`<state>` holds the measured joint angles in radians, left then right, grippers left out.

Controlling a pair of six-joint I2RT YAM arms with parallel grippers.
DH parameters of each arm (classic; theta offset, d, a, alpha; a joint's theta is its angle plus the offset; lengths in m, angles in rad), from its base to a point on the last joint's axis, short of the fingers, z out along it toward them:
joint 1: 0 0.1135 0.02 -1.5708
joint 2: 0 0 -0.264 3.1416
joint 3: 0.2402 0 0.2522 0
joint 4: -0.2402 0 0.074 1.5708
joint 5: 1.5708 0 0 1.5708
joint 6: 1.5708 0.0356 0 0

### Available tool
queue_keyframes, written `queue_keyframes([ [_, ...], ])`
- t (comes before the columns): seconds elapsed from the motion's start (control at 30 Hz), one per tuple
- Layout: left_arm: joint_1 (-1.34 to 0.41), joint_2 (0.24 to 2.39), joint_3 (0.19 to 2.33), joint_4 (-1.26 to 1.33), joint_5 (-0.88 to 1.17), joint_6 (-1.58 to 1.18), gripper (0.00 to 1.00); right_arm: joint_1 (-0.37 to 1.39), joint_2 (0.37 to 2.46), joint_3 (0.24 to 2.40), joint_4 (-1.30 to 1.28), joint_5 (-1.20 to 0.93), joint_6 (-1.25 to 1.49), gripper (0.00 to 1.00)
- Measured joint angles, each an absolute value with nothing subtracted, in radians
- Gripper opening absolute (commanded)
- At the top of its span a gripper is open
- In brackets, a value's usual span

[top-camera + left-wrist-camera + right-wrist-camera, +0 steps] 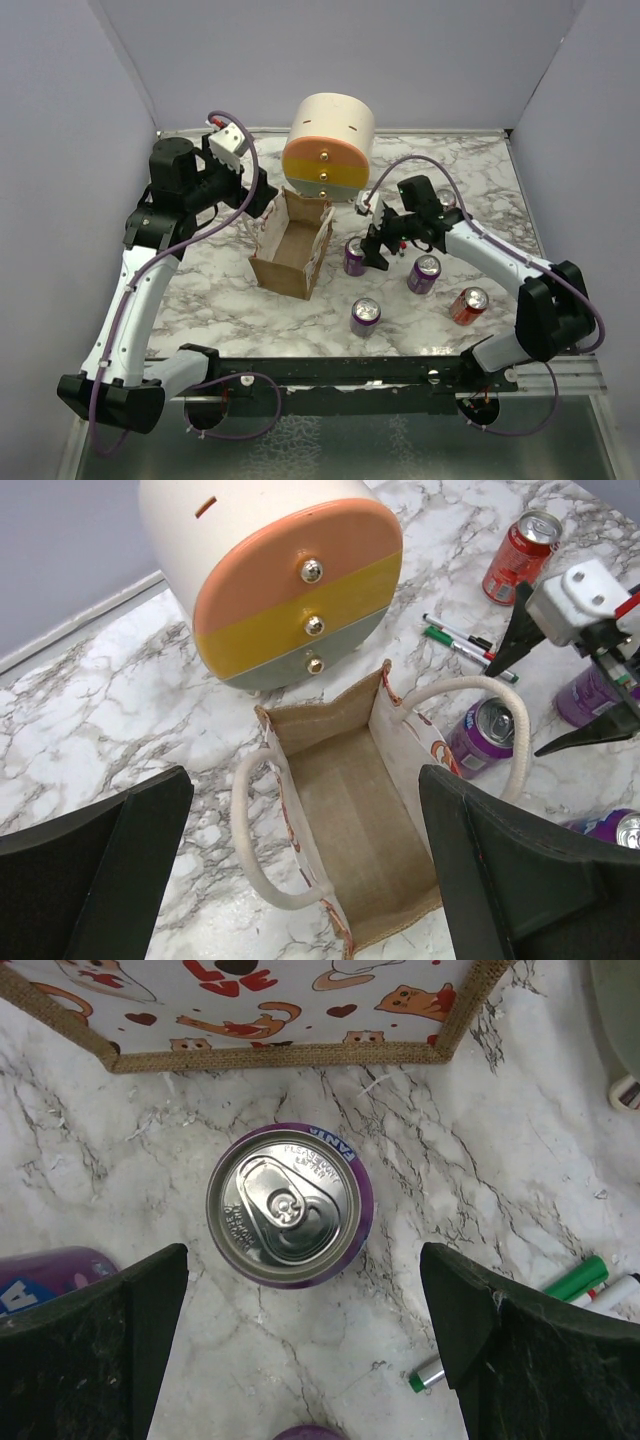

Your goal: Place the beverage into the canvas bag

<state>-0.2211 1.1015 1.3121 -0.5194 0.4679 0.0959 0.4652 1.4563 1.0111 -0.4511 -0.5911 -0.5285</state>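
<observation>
The canvas bag [292, 245] stands open at mid table, tan inside with cream cord handles, and appears empty in the left wrist view [360, 810]. Its printed side shows in the right wrist view [270, 1010]. A purple can [355, 256] stands upright just right of the bag [290, 1205] [483, 735]. My right gripper [376, 250] [303, 1295] is open above this can, which lies centred just ahead of the fingertips. My left gripper [255, 200] [305, 870] is open and empty, hovering over the bag's left-rear side.
A cream cylinder with orange-yellow drawer fronts [330, 145] stands right behind the bag. Two more purple cans [424, 273] [365, 316] and a red can [469, 305] stand at front right. Another red can [522, 555] and pens [460, 640] lie behind the right arm.
</observation>
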Motion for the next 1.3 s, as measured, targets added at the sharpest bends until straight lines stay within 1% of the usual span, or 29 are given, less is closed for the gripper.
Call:
queue_keyframes([
  [0.2, -0.188, 1.11, 1.327, -0.536, 0.482, 0.095, 0.99, 0.503, 1.534, 1.011, -0.424, -0.569, -0.553, 0.99],
  [0.4, -0.141, 1.114, 1.328, -0.551, 0.482, 0.092, 0.99, 0.525, 1.585, 1.013, -0.416, -0.572, -0.558, 0.87],
  [0.47, -0.127, 1.115, 1.328, -0.552, 0.482, 0.092, 0.99, 0.529, 1.593, 1.013, -0.415, -0.574, -0.558, 0.84],
  [0.77, -0.08, 1.114, 1.326, -0.551, 0.482, 0.092, 0.99, 0.529, 1.6, 1.016, -0.381, -0.585, -0.551, 0.83],
  [0.9, -0.07, 1.114, 1.313, -0.548, 0.482, 0.093, 0.99, 0.529, 1.6, 1.016, -0.347, -0.585, -0.535, 0.78],
  [1.07, -0.066, 1.114, 1.296, -0.547, 0.482, 0.093, 0.99, 0.529, 1.6, 1.016, -0.334, -0.585, -0.525, 0.68],
  [1.2, -0.065, 1.115, 1.279, -0.541, 0.48, 0.093, 0.99, 0.529, 1.6, 1.016, -0.332, -0.585, -0.521, 0.51],
  [1.3, -0.065, 1.118, 1.263, -0.533, 0.471, 0.093, 0.99, 0.529, 1.6, 1.018, -0.334, -0.585, -0.52, 0.4],
])
